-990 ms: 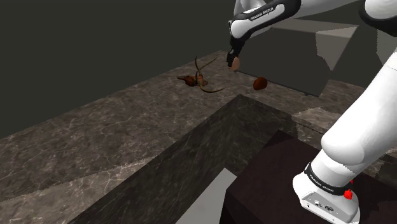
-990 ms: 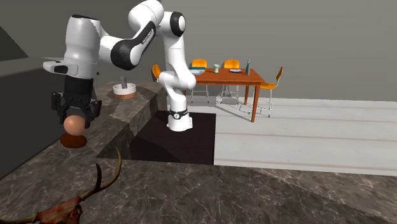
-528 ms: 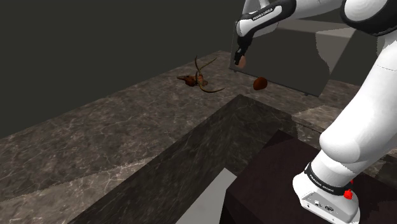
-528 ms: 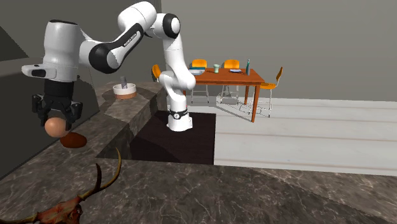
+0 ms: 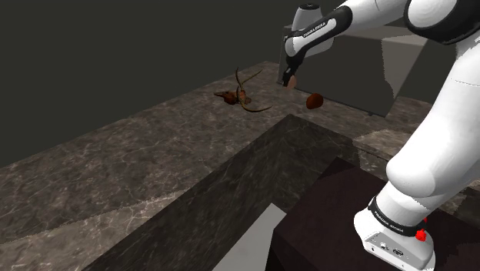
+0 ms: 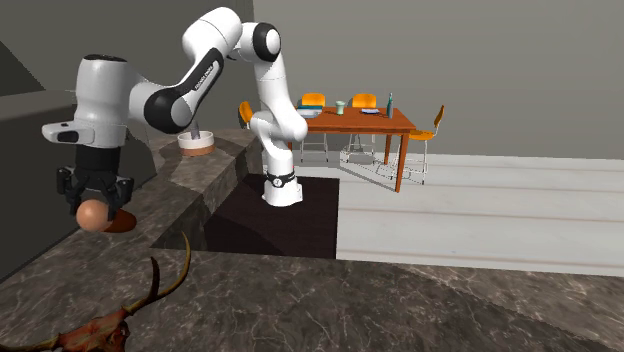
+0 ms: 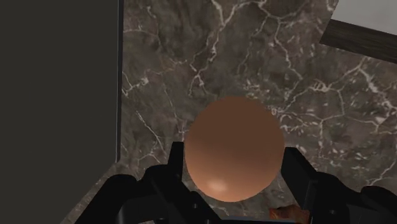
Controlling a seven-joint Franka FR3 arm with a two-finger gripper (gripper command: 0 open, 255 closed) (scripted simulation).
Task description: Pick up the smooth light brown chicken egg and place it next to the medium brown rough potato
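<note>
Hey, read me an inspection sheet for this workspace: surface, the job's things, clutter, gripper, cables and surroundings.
Surface: dark marbled stone counter, with a lower step along its edge.
Job's things: light brown egg clasped between the fingers, held over the counter; brown potato lying on the counter close by.
Clutter: horned skull on the counter; bowl with a stick in it near the arm's base.
Gripper: black gripper pointing down, shut on the egg.
Cables: nothing seen.
Surroundings: wooden dining table with orange chairs, pale floor, grey walls.
</note>
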